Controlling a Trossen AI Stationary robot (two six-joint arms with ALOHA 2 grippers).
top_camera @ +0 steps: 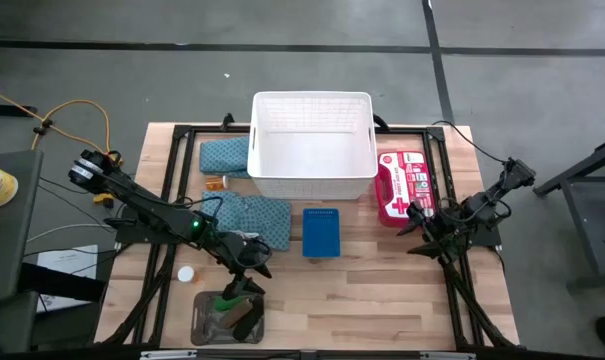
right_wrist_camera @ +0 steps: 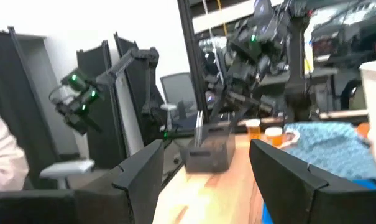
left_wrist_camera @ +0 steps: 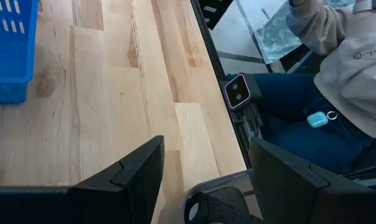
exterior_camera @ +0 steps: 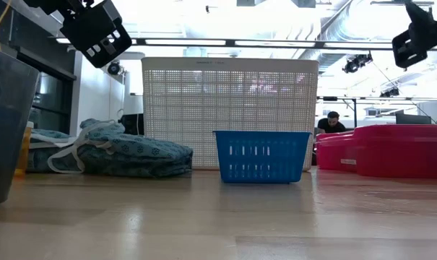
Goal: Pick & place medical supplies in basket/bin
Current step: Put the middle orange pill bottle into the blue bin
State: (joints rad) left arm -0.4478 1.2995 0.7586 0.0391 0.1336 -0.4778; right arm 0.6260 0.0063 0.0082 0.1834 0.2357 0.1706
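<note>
White grid-walled plastic basket (top_camera: pixel 312 145) stands beside soft patterned cloths (top_camera: pixel 250 216); left tool (top_camera: pixel 244 290) is partly open, empty.

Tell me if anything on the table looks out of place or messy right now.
Mostly tidy. The white basket is empty while the supplies lie outside it: two teal cloths loosely bunched beside it, a small white-capped orange bottle alone near the left edge. The left gripper hovers open over the grey tray.

High cam overhead; low cam table-level; both see white basket (top_camera: pixel 312 145), blue bin (exterior_camera: pixel 261 156).
</note>
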